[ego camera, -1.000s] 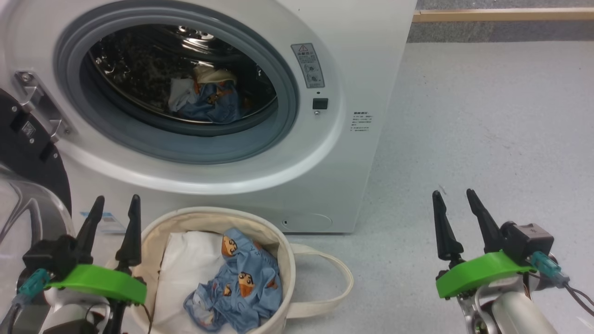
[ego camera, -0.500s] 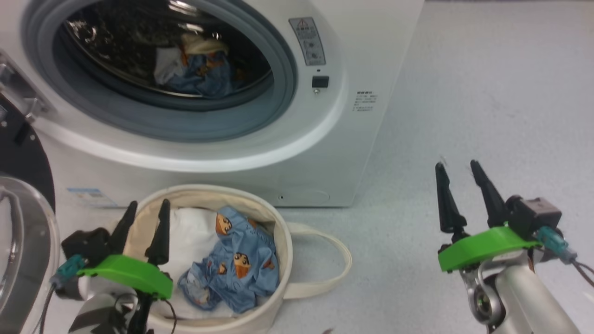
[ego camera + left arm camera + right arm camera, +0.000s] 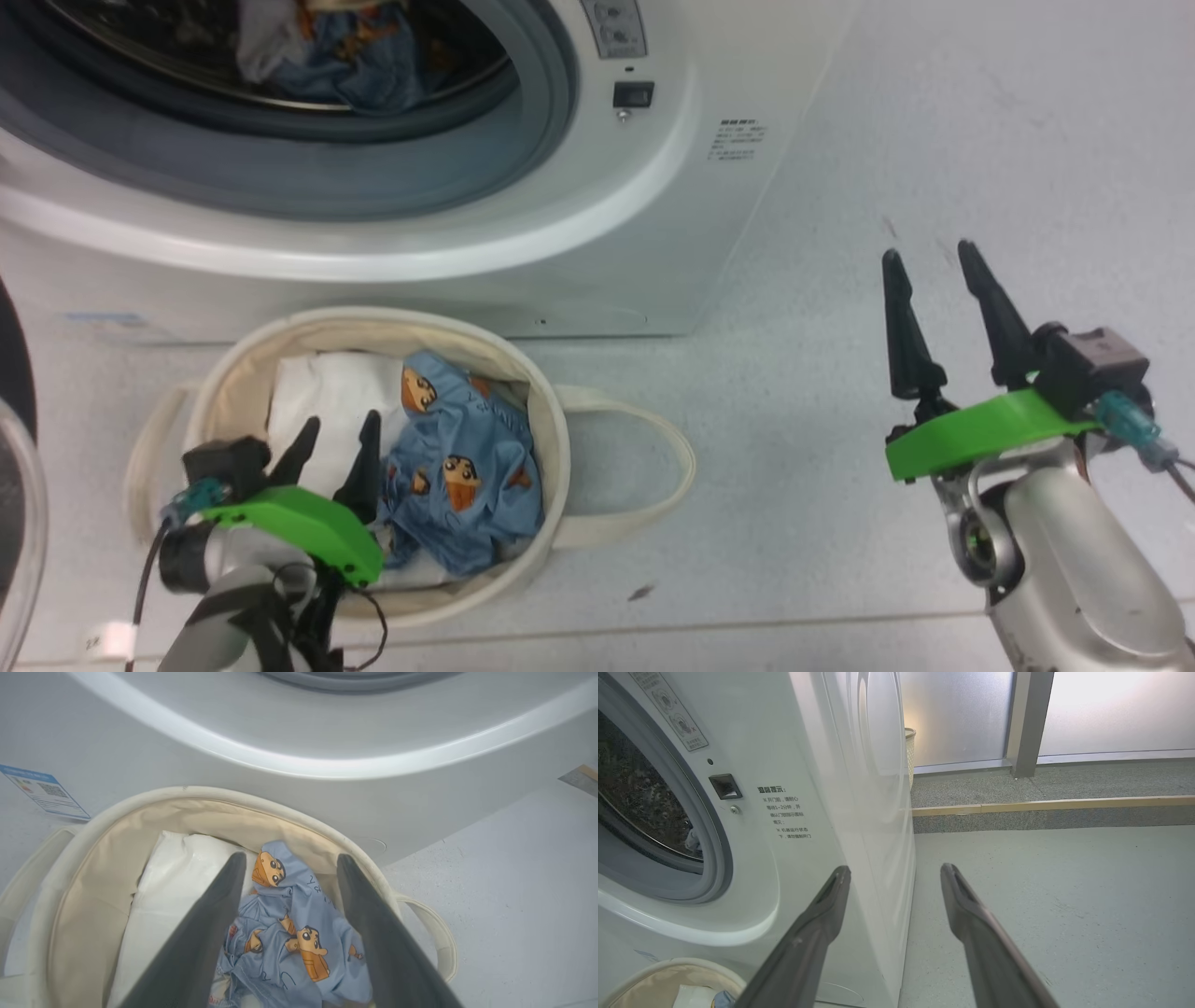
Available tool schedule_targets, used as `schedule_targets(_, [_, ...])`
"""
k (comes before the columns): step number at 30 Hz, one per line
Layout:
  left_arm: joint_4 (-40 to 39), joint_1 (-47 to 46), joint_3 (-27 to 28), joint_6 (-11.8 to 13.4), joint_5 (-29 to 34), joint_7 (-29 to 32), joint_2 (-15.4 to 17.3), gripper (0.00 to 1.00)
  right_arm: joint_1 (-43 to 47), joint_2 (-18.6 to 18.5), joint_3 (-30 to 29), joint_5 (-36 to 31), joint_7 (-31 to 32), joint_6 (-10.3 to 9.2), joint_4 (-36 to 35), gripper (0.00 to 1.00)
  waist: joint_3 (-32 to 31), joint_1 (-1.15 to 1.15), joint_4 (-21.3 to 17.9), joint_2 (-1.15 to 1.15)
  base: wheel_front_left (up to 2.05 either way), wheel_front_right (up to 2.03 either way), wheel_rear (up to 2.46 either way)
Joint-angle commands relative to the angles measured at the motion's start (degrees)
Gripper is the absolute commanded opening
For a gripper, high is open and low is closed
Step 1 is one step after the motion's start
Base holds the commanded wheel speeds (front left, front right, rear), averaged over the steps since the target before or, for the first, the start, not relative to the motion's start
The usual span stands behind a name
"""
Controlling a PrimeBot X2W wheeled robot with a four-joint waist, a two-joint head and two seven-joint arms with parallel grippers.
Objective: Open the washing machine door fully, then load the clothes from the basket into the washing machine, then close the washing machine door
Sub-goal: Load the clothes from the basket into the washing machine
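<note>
Blue printed clothes (image 3: 462, 467) lie in the basket (image 3: 560, 411) before the washer (image 3: 672, 215), beside white padding (image 3: 327, 392); more sit in the drum (image 3: 112, 56). With the door (image 3: 11, 373) swung aside, we judge loading partly done and closing left. Our left gripper (image 3: 338, 425) hangs above the basket, jaws spread, holding nothing, tips well short of the cloth. Our right gripper (image 3: 929, 250) hovers over the floor (image 3: 934, 140), spread wide and empty.

The head camera has tipped down, so the whole scene sits higher in its view. The left tool (image 3: 342, 418), earlier outside the basket's (image 3: 553, 420) left rim, now hangs over its inside, above the padding (image 3: 322, 387).
</note>
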Motion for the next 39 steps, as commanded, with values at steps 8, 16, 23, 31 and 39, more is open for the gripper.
schedule_targets(8, [5.4, -6.8, -5.8, -0.3, -2.5, -0.5, -1.2, 1.0, -3.5, -2.6, 0.7, -0.7, -0.7, 0.02, -3.0, 1.0, 6.4, 0.0, 1.3, 0.0, 0.0, 0.0, 0.0])
schedule_targets(16, [9.4, -12.1, -11.5, -0.3, -8.2, -0.5, -3.2, 1.0, -5.1, -5.1, -0.3, -1.0, -0.7, 0.02, -5.4, 1.0, 12.4, 0.0, 3.5, 0.0, 0.0, 0.0, 0.0])
schedule_targets(23, [11.2, -15.4, -18.9, -0.3, -12.9, -0.1, -3.6, 1.0, -5.7, -6.0, -1.8, -2.1, -0.7, 0.02, -6.9, 1.0, 16.4, 0.0, 4.1, 0.0, 0.0, 0.0, 0.0])
schedule_targets(31, [14.6, -17.7, -25.3, -0.3, -15.8, 2.4, -3.7, 1.0, -5.2, -5.6, -3.2, -3.0, -0.7, 0.02, -8.3, 1.0, 18.9, 0.0, 3.5, 0.0, 0.0, 0.0, 0.0])
schedule_targets(39, [15.9, -18.1, -31.2, -0.3, -16.7, 7.8, -3.6, 1.0, -3.6, -4.3, -4.5, -3.7, -0.7, 0.02, -9.5, 1.0, 20.7, 0.0, 3.0, 0.0, 0.0, 0.0, 0.0])
